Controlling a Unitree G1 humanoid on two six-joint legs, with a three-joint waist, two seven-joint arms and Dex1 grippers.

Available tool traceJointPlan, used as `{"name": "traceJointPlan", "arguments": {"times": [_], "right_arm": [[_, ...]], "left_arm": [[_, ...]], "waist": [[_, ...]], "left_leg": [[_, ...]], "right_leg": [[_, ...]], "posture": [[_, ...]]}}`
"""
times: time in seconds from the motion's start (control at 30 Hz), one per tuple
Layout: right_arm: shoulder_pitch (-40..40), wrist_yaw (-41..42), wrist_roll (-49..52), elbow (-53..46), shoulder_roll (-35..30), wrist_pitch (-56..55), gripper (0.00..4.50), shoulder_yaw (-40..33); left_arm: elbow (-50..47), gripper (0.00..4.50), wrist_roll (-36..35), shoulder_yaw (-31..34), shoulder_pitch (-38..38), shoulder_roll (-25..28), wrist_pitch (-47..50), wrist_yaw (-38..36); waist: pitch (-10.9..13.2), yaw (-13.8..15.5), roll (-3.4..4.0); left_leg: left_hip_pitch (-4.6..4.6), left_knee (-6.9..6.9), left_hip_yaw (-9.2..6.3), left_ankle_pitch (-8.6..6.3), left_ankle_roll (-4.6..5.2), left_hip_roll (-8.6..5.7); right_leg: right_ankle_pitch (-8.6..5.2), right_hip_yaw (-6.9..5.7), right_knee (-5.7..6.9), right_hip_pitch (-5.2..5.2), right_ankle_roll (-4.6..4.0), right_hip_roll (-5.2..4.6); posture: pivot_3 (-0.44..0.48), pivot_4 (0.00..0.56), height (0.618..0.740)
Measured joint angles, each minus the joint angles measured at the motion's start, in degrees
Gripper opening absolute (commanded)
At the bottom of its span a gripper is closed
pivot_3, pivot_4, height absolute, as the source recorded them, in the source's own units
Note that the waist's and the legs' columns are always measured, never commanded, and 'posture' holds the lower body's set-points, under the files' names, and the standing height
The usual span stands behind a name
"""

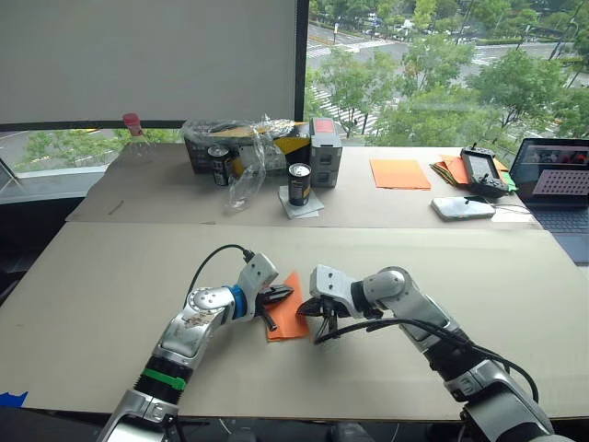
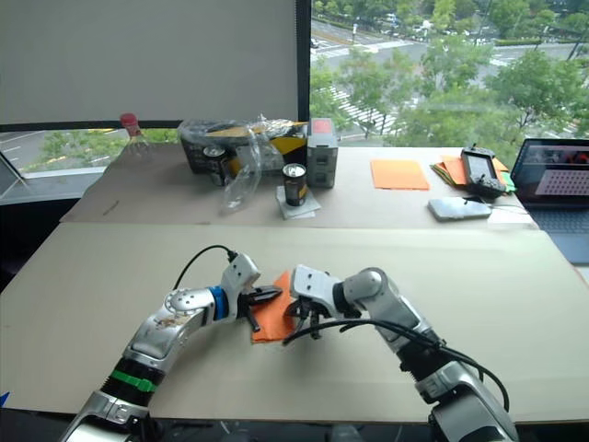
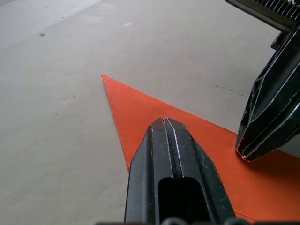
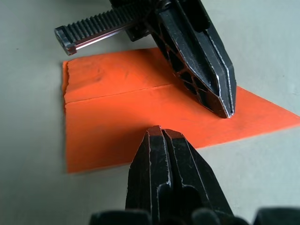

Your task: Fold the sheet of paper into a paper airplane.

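The sheet of paper lies flat on the near table, bright orange and folded into a layered wedge like a paper airplane, with a sharp point at one end and a square end with a crease line at the other. My left gripper is shut, its tip pressed down on the paper from the left. Coming from the right, my right gripper is shut too, its tip at the paper's long edge, close to the left gripper's fingers.
On the far table are a smooth orange sheet, a stack of orange and green papers, a controller, a white device, a laptop, two cans, a grey box and a basket with plastic bags.
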Motion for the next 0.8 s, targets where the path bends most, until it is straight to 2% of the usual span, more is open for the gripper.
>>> {"name": "traceJointPlan", "arguments": {"times": [0.47, 0.6, 0.8], "right_arm": [[9.1, 3.2, 3.2, -13.8, -5.3, 4.2, 0.0, -0.2], [9.2, 3.6, 7.7, -19.0, -8.0, 10.4, 0.0, -4.9], [4.7, 2.2, 13.5, -24.9, -9.6, 17.6, 0.0, -11.1]], "left_arm": [[-0.4, 0.02, 0.0, 0.0, 0.3, -0.1, 0.2, 0.2], [-0.5, 0.02, -0.4, 0.4, 0.4, -0.1, 0.2, 0.1], [-0.5, 0.02, -2.0, 1.8, 0.7, 0.0, 0.7, -0.9]], "waist": [[0.0, 0.0, 0.0], [0.0, 0.0, 0.0], [0.0, -0.2, -0.02]], "left_leg": [[0.0, 0.0, 0.0, 0.0, 0.0, 0.0], [-0.11, 0.05, -0.01, 0.0, 0.0, -0.01], [-0.13, 0.05, -0.03, 0.0, 0.0, 0.01]], "right_leg": [[-0.02, -0.01, -0.01, 0.02, 0.03, 0.0], [-0.01, -0.01, -0.01, -0.06, 0.02, 0.0], [-0.01, -0.02, 0.0, -0.09, 0.02, 0.02]], "posture": [[0.0, 0.15, 0.73], [0.0, 0.15, 0.73], [0.0, 0.15, 0.73]]}}
